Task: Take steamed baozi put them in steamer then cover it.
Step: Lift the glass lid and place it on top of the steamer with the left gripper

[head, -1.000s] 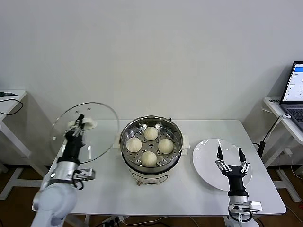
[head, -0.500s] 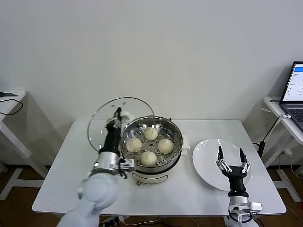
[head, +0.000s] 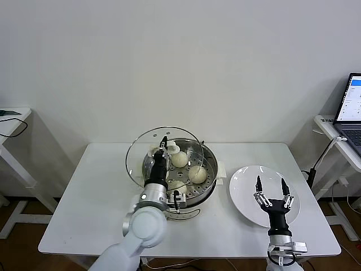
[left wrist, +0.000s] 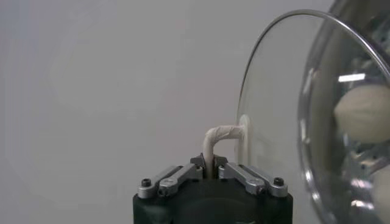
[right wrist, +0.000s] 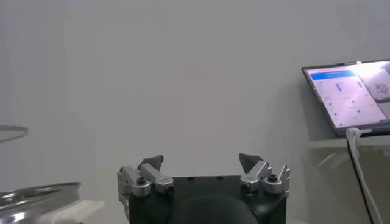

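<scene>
The steamer (head: 210, 179), a shiny steel pot on a white base, stands mid-table with steamed baozi (head: 197, 174) on its perforated tray. My left gripper (head: 163, 145) is shut on the white handle (left wrist: 216, 141) of the clear glass cover (head: 138, 161), which it holds about level over the steamer's left half. In the left wrist view the cover (left wrist: 274, 91) shows beside the steamer (left wrist: 317, 122) and a baozi (left wrist: 364, 112). My right gripper (head: 270, 185) is open and empty, pointing up over the white plate (head: 242, 189).
A laptop (head: 351, 113) sits on a side table at the right; it also shows in the right wrist view (right wrist: 350, 94). Another side table (head: 12, 121) stands at the left. The table's left part (head: 84, 197) is bare.
My left gripper has carried the cover to the right, from over the table's left side to over the steamer's left half. The right gripper has barely moved.
</scene>
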Motion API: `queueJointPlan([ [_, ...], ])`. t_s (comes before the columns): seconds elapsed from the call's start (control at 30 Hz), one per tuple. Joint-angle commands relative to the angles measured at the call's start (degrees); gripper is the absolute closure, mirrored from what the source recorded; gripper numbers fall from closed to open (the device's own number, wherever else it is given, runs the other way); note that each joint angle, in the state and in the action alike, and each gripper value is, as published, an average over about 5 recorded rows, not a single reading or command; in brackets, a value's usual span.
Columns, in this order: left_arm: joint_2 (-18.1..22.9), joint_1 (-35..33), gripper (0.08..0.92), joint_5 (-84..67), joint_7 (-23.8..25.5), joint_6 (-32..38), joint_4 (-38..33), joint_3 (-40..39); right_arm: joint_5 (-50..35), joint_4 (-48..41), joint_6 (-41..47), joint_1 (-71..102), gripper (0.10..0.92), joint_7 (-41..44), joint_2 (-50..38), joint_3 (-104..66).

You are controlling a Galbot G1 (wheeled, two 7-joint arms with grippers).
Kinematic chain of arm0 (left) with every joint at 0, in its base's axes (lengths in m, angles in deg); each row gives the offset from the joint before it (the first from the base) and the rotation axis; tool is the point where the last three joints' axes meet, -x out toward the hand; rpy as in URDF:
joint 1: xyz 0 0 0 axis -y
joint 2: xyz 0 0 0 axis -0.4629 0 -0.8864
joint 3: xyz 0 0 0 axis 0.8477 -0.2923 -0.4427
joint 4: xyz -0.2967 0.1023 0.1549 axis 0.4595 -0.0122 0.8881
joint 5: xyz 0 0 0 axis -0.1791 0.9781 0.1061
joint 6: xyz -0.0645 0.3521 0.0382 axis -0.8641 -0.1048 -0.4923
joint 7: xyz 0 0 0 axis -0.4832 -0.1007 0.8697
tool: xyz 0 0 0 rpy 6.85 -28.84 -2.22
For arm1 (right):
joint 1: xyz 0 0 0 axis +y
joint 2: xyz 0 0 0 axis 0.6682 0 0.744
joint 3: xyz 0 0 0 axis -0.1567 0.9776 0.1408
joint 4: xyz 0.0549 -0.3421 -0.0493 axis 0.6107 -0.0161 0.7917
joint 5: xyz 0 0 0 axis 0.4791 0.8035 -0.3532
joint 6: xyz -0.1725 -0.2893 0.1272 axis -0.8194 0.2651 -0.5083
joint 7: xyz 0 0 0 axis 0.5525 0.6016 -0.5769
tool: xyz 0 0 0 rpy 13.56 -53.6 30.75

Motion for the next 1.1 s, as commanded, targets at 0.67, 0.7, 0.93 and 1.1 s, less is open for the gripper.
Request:
queueJointPlan([
  [0.67,7.3,1.7,0.809,4.2,1.3,-2.5,9.4,-3.8,2.1,-2.4,-0.9,-0.9,0.203,-0.1,1.3,0.9],
  [0.7,7.4,1.7,0.809,4.2,1.3,-2.5,9.5,-3.7,2.1,-2.5,-1.0,-0.9,0.203,-0.1,1.3,0.9],
  [0.93,8.2,2.2,0.809,4.4,1.2,-2.4,10.2,-3.5,2.4,-3.1,-1.2,-1.1,0.203,-0.1,1.3,0.9],
  [1.1,8.8,1.8,0.809,4.9,1.0,-2.3,10.4,-3.3,2.5,-3.4,-1.3,-1.2,0.203,-0.1,1.4,1.1],
])
